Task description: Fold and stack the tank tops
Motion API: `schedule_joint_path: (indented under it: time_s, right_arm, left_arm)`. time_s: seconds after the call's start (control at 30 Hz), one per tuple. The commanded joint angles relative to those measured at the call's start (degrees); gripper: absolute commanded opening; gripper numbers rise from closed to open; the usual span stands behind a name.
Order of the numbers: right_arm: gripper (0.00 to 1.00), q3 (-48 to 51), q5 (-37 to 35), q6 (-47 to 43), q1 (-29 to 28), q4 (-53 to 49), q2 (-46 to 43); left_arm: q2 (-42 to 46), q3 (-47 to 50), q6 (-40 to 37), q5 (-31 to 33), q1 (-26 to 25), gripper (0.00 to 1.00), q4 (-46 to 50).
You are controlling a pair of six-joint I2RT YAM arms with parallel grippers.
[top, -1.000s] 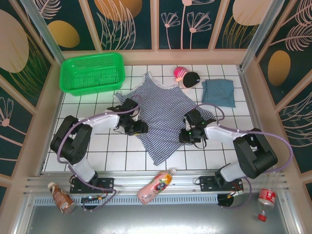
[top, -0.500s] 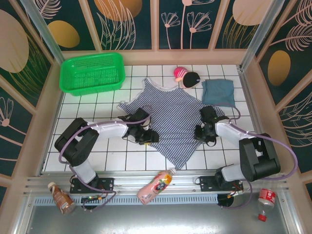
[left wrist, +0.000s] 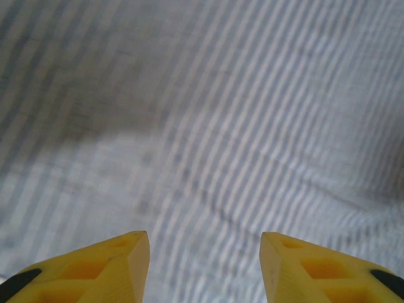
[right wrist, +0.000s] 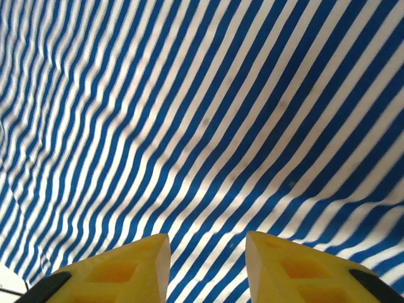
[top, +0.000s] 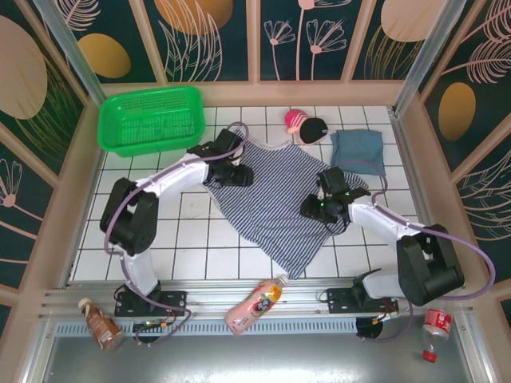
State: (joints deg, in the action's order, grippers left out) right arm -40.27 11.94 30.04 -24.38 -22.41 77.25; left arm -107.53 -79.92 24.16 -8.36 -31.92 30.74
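Navy-white striped top [top: 275, 203]: spread flat on table [top: 160, 239], ctr of frame, w/ both your arms over it.
Blue-grey top [top: 358, 150]: folded, upper right, near the striped one.
Left gripper [top: 238, 174]: jaws apart, at its upper-left edge.
Right gripper [top: 313, 209]: jaws apart, over its right side.
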Motion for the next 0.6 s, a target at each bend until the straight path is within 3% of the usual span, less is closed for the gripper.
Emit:
schedule_joint_path:
  time_s: [0.0,0.1,0.33,0.57]
  right_arm:
    - [0.39,2.35,0.57,3.44,-1.82,3.62,2.21]
    - [0.4,3.61,-0.86,2.9,-1.19,4.24,3.73]
    - [0.42,0.65,-5.48,-3.96,2.0,1.33,8.45]
    - [0.42,-4.73,-10.46,-11.77,5.44,-0.91,13.43]
  left_arm:
    - [-6.52,-1.38,-9.92,11.51,1.93,0.5,5.33]
    - [-8.83,-0.99,-11.13,14.82,4.3,0.5,3.17]
    - [-8.77,7.21,-9.0,10.61,5.12,0.5,0.9]
    - [1.07,19.41,0.8,0.47,4.53,0.49,-1.07]
